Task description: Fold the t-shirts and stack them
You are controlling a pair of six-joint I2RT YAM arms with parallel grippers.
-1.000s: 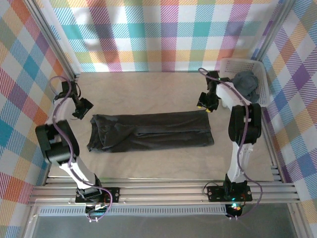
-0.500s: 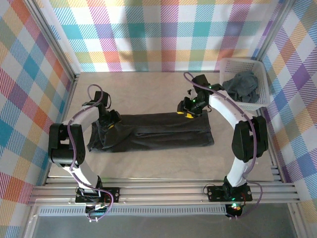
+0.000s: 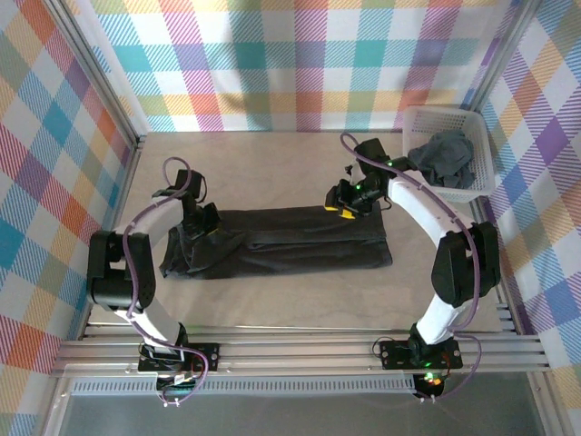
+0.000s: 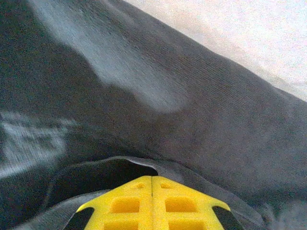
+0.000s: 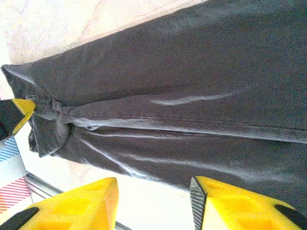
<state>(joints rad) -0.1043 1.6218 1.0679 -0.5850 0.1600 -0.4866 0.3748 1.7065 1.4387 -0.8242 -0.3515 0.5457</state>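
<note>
Nearest the arm bases is a bare strip of the bench [image 3: 272,300]. Just beyond it a folded t-shirt [image 3: 281,241] lies flat as a long dark band running left to right across the middle of the bench, with a lengthwise crease along it.

The left gripper [image 3: 201,222] is down on the left end of this band. In the left wrist view its yellow jaws are pressed together, and a ridge of dark cloth is puckered up around their tips, so they are pinching the cloth.

The right gripper [image 3: 345,207] is at the far edge of the band, toward its right end. In the right wrist view its jaws stand apart with nothing between them, and the shirt stretches away beneath them.

In the far right corner sits a white basket [image 3: 427,113]. A second, crumpled t-shirt [image 3: 447,156] lies bunched inside it.
</note>
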